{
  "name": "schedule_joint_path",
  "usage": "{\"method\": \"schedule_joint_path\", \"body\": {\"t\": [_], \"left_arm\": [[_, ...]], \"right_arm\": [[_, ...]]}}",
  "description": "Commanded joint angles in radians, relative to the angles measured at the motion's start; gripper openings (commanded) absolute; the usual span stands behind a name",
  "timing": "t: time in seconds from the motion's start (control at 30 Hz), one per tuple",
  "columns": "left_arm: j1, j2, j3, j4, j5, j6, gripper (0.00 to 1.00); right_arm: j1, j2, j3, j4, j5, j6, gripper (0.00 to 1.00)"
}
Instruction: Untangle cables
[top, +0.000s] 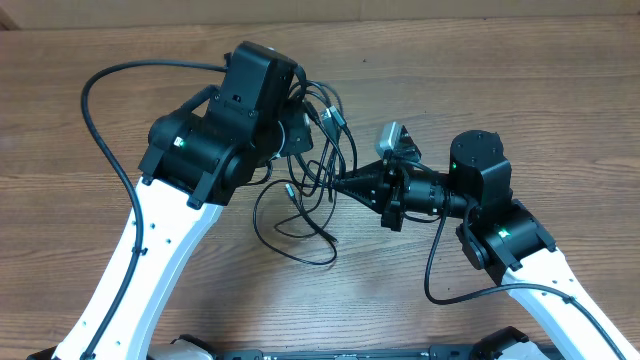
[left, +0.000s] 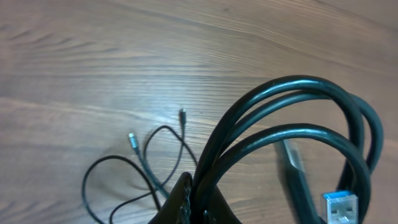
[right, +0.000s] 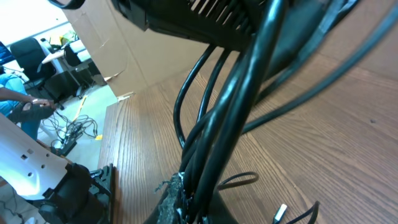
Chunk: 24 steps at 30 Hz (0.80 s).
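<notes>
Overhead: right gripper (top: 338, 186) pinched shut on the cables (top: 322, 150). The tangle is bunched just past its fingertips, with slack loops on the table (top: 520, 80). Left wrist: left gripper (left: 189, 199) clamped on black loops arching up and right of the fingers; blue USB plug (left: 341, 206) at right. Right wrist: strands rise from the closed fingers (right: 177, 199); silver plug (right: 281, 213) lies to their right.

Brown wooden table (top: 520, 70), grain running across.
Thin black loops of the cables (top: 300, 200) lie on its middle, with small plug ends.
</notes>
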Motion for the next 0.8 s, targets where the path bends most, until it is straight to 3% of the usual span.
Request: {"method": "schedule_joint_path", "body": {"t": [0.0,0.13,0.23,0.3,0.43,0.5,0.77], "left_arm": [[0.008,0.002,0.002,-0.023,-0.153,-0.166,0.05],[0.03,0.002,0.002,-0.09,-0.202,-0.354,0.04],[0.041,0.002,0.002,-0.105,-0.201,-0.375,0.04],[0.041,0.002,0.002,-0.106,-0.201,-0.335,0.04],[0.041,0.0,0.003,-0.106,-0.198,-0.247,0.04],[0.041,-0.008,0.005,-0.099,-0.198,-0.179,0.04],[0.039,-0.092,0.092,-0.031,-0.198,0.166,0.04]], "right_arm": [[0.008,-0.001,0.016,0.002,0.005,0.04,0.04],[0.008,-0.001,0.016,0.002,0.121,0.149,0.04],[0.008,-0.001,0.016,0.001,0.23,0.239,0.04],[0.008,-0.001,0.016,-0.008,0.303,0.298,0.14],[0.008,-0.001,0.016,-0.071,0.463,0.384,0.16],[0.007,-0.001,0.016,-0.117,0.529,0.414,0.28],[0.006,-0.001,0.016,-0.193,0.579,0.431,0.36]]}}
